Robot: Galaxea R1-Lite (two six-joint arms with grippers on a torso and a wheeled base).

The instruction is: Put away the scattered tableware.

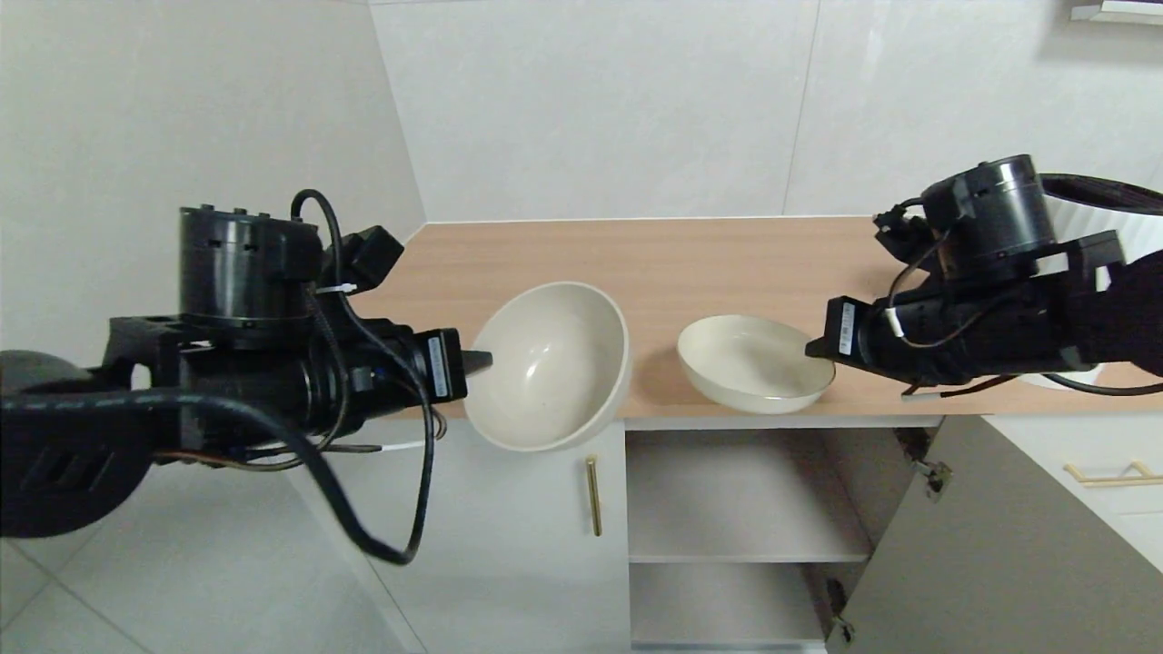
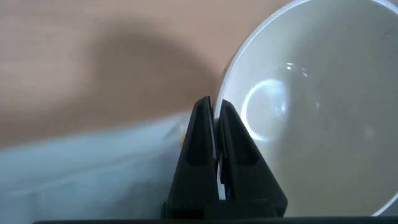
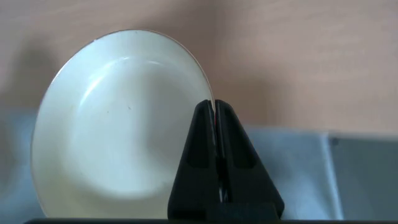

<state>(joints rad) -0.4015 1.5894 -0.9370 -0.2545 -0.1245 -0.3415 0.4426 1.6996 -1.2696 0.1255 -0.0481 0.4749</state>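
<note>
Cream deep bowl (image 1: 554, 363) is pinched at its rim by the left gripper (image 1: 484, 360), shallow bowl (image 1: 754, 363) by the right gripper (image 1: 813, 348). Neither is yet shelved in the cabinet (image 1: 745, 495).

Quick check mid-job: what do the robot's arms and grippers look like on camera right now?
Both arms are matte black with drum-shaped wrist housings. The left gripper and right gripper each end in slim black fingers tapering to a wedge. Loose black cables loop around the left arm, and another black cable trails under the right. The gripper bodies carry small white labels.
</note>
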